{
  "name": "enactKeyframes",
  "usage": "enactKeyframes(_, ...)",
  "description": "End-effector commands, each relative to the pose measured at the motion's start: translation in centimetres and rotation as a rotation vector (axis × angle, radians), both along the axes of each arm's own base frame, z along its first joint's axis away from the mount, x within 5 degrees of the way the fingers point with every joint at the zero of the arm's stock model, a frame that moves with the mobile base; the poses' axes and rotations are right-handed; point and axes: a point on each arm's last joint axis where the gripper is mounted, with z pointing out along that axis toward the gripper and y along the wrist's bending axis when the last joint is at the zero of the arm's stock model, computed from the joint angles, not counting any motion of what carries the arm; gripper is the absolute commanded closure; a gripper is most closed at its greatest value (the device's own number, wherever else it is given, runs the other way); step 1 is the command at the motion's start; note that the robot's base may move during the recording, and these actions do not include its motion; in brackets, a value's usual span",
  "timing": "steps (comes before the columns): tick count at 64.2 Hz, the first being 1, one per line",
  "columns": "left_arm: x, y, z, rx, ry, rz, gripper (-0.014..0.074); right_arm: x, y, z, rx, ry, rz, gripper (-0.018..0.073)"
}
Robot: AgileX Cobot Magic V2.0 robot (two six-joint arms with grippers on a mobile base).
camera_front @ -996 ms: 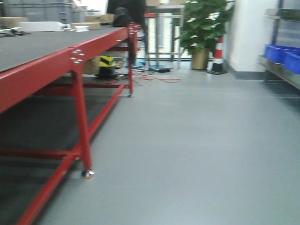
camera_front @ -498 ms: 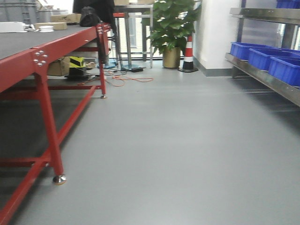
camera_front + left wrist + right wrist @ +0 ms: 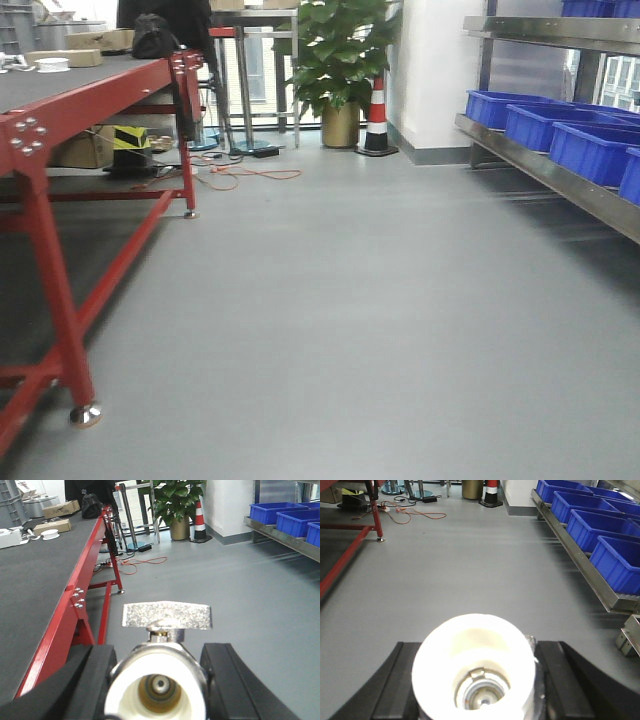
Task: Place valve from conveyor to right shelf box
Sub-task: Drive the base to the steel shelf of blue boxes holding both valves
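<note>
In the left wrist view my left gripper [image 3: 159,682] is shut on a valve [image 3: 150,666]: silvery body, white end cap facing the camera, flat lever [image 3: 167,616] on top. The right wrist view shows my right gripper [image 3: 476,680] shut on a second valve [image 3: 470,645], its white cap filling the space between the black fingers [image 3: 395,685]. The conveyor [image 3: 60,85], a dark grey belt on a red frame, runs along the left. On the right stands the right shelf [image 3: 560,178], holding blue boxes [image 3: 590,150]. Neither gripper appears in the front view.
Grey floor lies between conveyor and shelf. At the far end are a potted plant [image 3: 335,50], a traffic cone [image 3: 377,115] and an orange cable [image 3: 245,178] on the floor. A red conveyor leg [image 3: 60,300] stands near left. Cardboard boxes [image 3: 60,509] sit on the belt.
The front view has swung to the right: the conveyor slid towards the left edge and the steel shelf with blue boxes came further into view.
</note>
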Motion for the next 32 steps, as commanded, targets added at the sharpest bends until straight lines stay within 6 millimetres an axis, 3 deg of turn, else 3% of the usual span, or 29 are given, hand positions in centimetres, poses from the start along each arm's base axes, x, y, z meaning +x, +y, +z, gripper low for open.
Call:
enactKeyframes(1,-0.24,-0.05,0.98,-0.002,-0.079,-0.005,0.0708,-0.23,-0.13,1.4,0.005,-0.104,-0.015,0.0712)
enactKeyframes(32,-0.24,-0.05,0.98,-0.002,-0.079,-0.005,0.0708,-0.23,-0.13,1.4,0.005,-0.104,-0.015,0.0712)
